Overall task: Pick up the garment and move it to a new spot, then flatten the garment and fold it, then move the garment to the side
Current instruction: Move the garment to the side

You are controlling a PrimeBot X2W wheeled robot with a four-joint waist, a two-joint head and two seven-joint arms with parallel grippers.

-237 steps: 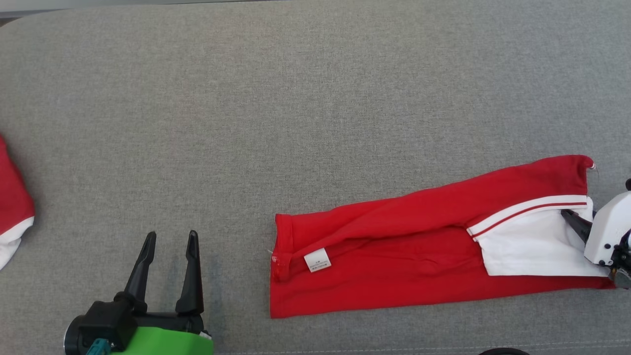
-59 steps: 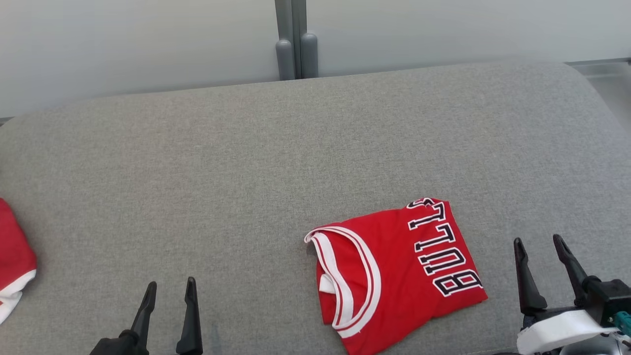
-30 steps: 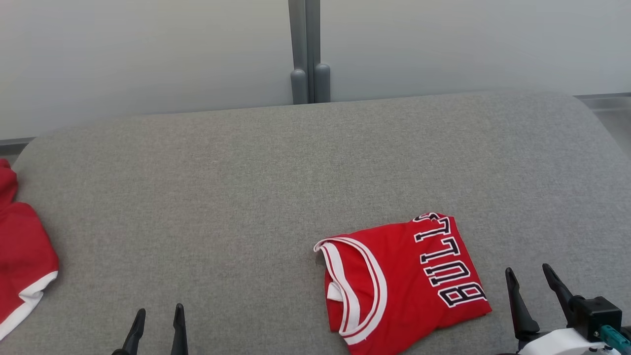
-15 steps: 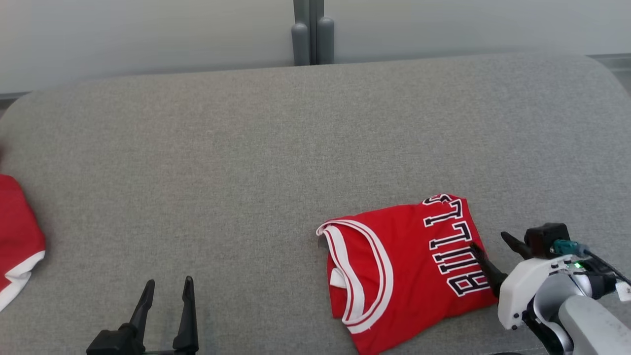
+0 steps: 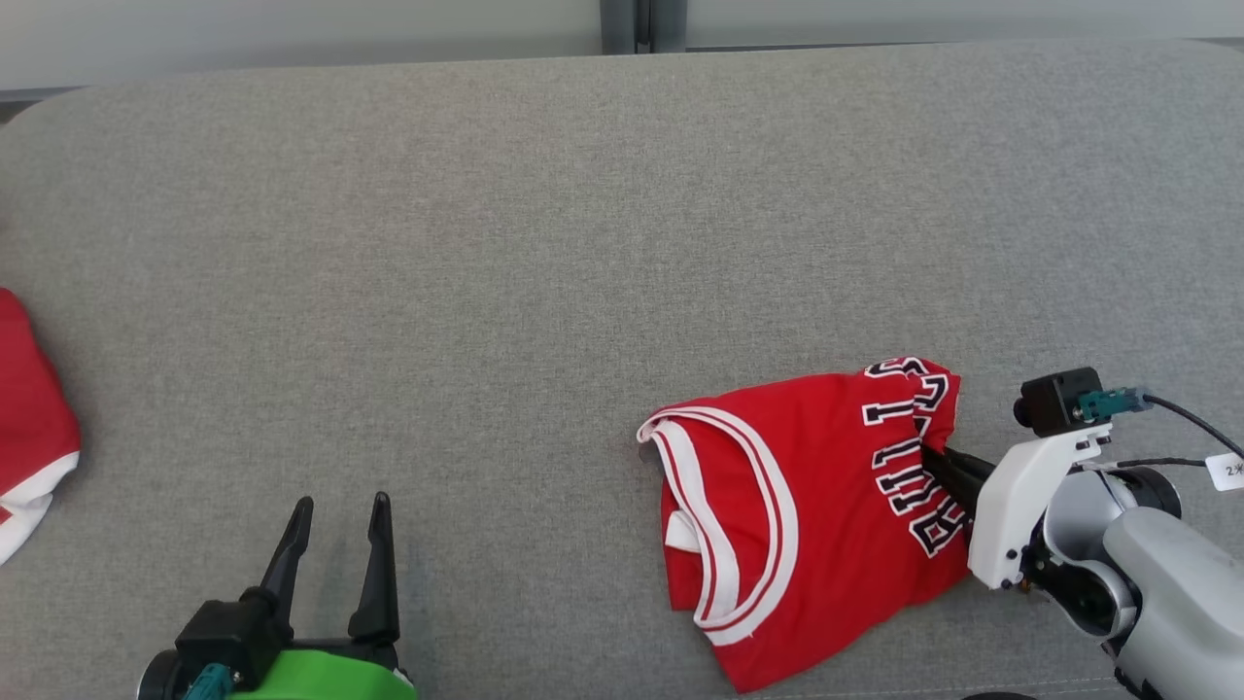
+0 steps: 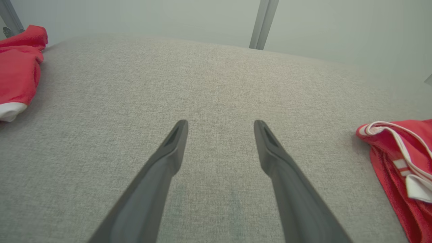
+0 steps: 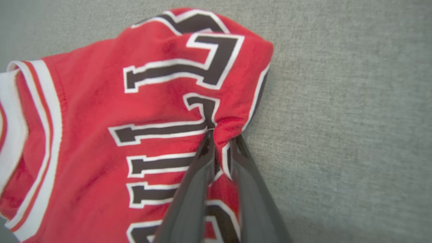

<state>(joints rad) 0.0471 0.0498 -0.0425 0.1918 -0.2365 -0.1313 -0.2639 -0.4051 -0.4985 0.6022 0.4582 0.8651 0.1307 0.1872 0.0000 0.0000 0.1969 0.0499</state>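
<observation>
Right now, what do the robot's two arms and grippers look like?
Left gripper: two long tapering black fingers, black base, bright green shell, teal plug. Right gripper: same dark fingers on a white bracket and rounded grey forearm, topped by a black camera block with teal plug, black cables and a white tag.

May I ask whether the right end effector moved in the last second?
Yes: right end effector went left, from beside the jersey onto its lettered edge.

2 red garments are lying here: 1 jersey (image 5: 807, 525) pinched at the right gripper (image 7: 222, 135) tips, 1 other garment (image 5: 29, 428) well off to the left of the left gripper (image 5: 342, 499) (partly cropped). 2 grippers and 1 grey cushion (image 5: 486, 243) are showing.
</observation>
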